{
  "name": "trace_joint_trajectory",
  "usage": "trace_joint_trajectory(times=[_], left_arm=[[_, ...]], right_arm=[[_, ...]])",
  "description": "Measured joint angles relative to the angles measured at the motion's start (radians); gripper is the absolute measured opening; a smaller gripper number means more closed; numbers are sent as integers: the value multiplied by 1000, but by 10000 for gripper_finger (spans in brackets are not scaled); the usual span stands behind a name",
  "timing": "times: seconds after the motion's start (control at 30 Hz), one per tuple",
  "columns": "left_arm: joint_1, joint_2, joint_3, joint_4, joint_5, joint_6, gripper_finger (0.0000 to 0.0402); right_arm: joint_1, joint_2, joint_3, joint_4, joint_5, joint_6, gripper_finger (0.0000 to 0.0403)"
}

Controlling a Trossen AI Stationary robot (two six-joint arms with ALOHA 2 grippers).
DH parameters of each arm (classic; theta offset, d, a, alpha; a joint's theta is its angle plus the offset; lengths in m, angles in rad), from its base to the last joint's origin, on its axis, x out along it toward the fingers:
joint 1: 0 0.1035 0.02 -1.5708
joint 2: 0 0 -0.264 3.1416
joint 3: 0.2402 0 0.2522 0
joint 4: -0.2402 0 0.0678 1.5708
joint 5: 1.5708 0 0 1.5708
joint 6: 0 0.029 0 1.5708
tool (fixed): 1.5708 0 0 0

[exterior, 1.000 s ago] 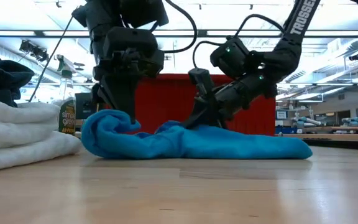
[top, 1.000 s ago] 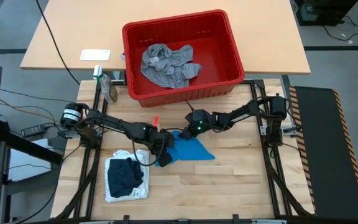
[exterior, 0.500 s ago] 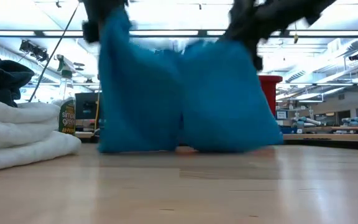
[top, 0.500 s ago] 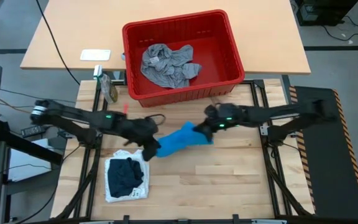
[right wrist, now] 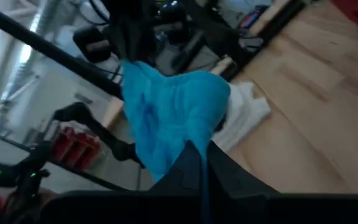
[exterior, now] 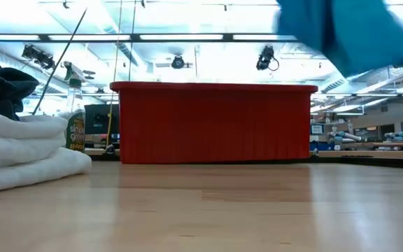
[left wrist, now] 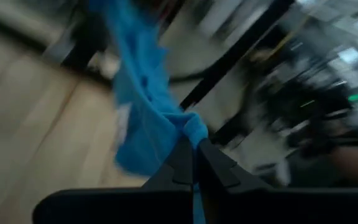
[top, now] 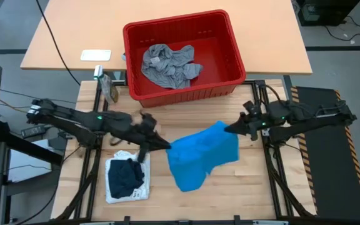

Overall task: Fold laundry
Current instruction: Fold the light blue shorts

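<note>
From above, the left gripper (top: 162,144) and right gripper (top: 230,129) each clenched a corner of the bright blue garment (top: 200,156), stretched in the air above the worktop (top: 242,187); the low view showed it (exterior: 348,31) hanging high before the red basket (exterior: 212,122), no writing legible.

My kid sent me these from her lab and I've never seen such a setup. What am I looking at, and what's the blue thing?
Two robot arms work at a wooden table. One picture looks straight down, one looks level across the tabletop, and two come from cameras on the arms' wrists. The left tool and the right tool are each shut on an edge of the blue garment, holding it stretched in the air between them. On the table lie a dark garment on a white one. Behind stands a red basket with a grey garment inside.
</note>
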Motion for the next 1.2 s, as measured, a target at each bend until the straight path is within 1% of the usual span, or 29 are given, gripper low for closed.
trace_joint_trajectory(times=[0.1, 0.2, 0.23, 0.3, 0.37, 0.43, 0.47, 0.53, 0.6, 0.7, 0.77, 0.83, 0.9, 0.97, 1.0, 1.1, 1.13, 1.2], left_arm=[[0, 78, -1, -62, -42, -53, 7], [0, 162, 0, -155, -111, -95, 7], [0, 193, 0, -193, -141, -102, 7], [11, 258, -2, -265, -197, -107, 7], [35, 316, -1, -293, -259, -92, 7], [74, 371, -1, -335, -291, -85, 7], [98, 397, -1, -349, -296, -85, 7], [142, 442, -1, -382, -315, -84, 7], [187, 476, -1, -388, -321, -88, 7], [246, 511, -1, -416, -323, -82, 7], [271, 516, -2, -437, -330, -79, 7], [285, 515, -1, -475, -330, -70, 7], [290, 515, -2, -515, -328, -62, 7], [290, 515, -2, -546, -307, -61, 7], [291, 515, -1, -555, -263, -46, 7], [290, 515, -1, -554, -68, 59, 13], [289, 515, -1, -554, -41, 79, 19], [283, 508, -1, -559, -26, 130, 36]], right_arm=[[-37, 30, 0, -139, 43, 14, 5], [-108, 128, -6, -261, 25, -6, 5], [-136, 170, -18, -273, 19, -28, 5], [-194, 262, -47, -223, 37, -120, 5], [-247, 357, -80, -157, 135, -241, 15], [-294, 451, -96, -72, 225, -292, 37], [-321, 492, -98, -23, 248, -318, 52], [-365, 561, -96, 92, 252, -361, 82], [-394, 609, -89, 173, 225, -371, 114], [-405, 639, -63, 208, 207, -317, 154], [-391, 640, -56, 216, 184, -261, 170], [-354, 638, -55, 239, 139, -240, 176], [-296, 635, -55, 243, 95, -245, 173], [-226, 640, -57, 250, 78, -288, 165], [-186, 647, -63, 256, 81, -315, 160], [-57, 686, -64, 278, 141, -386, 148], [-17, 703, -64, 303, 156, -409, 144], [51, 748, -64, 391, 173, -461, 139]])
